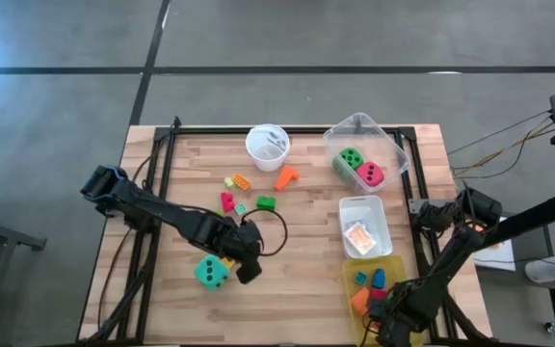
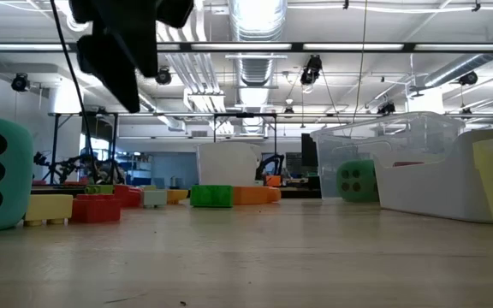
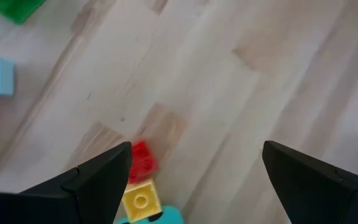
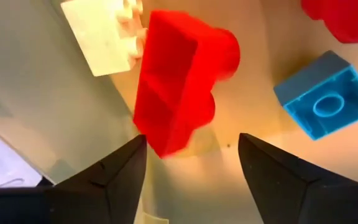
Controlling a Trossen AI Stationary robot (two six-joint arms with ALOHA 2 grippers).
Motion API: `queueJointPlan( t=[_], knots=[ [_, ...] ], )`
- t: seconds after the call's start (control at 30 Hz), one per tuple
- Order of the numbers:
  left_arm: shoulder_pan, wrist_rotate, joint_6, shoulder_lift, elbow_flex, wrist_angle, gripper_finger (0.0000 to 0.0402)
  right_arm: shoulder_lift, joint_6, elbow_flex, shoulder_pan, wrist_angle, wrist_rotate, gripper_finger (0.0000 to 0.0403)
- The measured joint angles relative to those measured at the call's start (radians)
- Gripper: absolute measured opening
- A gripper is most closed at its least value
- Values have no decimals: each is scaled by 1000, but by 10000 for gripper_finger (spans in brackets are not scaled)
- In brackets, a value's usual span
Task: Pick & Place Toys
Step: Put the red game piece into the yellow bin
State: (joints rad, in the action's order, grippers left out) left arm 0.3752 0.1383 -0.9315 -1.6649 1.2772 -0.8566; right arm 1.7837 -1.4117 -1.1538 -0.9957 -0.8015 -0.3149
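A: Start with the big things. What sits on the wooden table (image 1: 297, 231)?

B: In the overhead view, a clear bin (image 1: 394, 152) at upper right holds a green die (image 1: 349, 161) and a red-pink die (image 1: 370, 174). Below it is a white tray (image 1: 363, 210) with a tan tile (image 1: 358, 237) in it, and at the lower right a yellow bin (image 1: 352, 267) with small blocks in it. A white cup (image 1: 267, 145) stands at top centre.

A: And the third die?

B: The teal die (image 1: 211, 273) lies lower left of centre, just beside the left gripper (image 1: 247, 256). That claw is spread wide and holds nothing; its wrist view shows a red block (image 3: 142, 159) and a yellow block (image 3: 141, 200) near one finger.

A: The right gripper (image 4: 191, 149)?

B: Lower right in the overhead view, down in the yellow bin. Its fingers stand apart, and a red brick (image 4: 179, 87) lies between and just past the tips, not clamped. A cream brick (image 4: 107, 34) and a blue block (image 4: 325, 96) lie either side of the red one.

A: Loose pieces?

B: In the middle of the table: an orange block (image 1: 285, 176), a green block (image 1: 266, 202), a pink block (image 1: 227, 200).
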Motion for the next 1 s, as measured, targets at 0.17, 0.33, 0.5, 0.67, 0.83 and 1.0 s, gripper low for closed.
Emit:
queueJointPlan(
  t=[0.17, 0.33, 0.5, 0.67, 0.83, 1.0],
  knots=[
    [-2, 3, -9, -26, -61, -6, 367, -21, -21, 0, -1, 0, 1, 272],
    [-20, 15, -25, -36, -119, -8, 367, -60, -33, 0, -2, 6, 45, 288],
    [-51, 38, -57, -36, -166, -23, 367, -76, -19, -39, -1, 3, 116, 290],
    [-83, 34, -57, -36, -195, -25, 367, -76, 55, -104, -1, -2, 206, 290],
    [-87, 26, -46, -36, -199, -20, 367, -75, 137, -162, -1, -7, 316, 290],
    [-82, -16, -46, -50, -199, -15, 367, -75, 228, -196, -1, -7, 427, 290]
  ],
)
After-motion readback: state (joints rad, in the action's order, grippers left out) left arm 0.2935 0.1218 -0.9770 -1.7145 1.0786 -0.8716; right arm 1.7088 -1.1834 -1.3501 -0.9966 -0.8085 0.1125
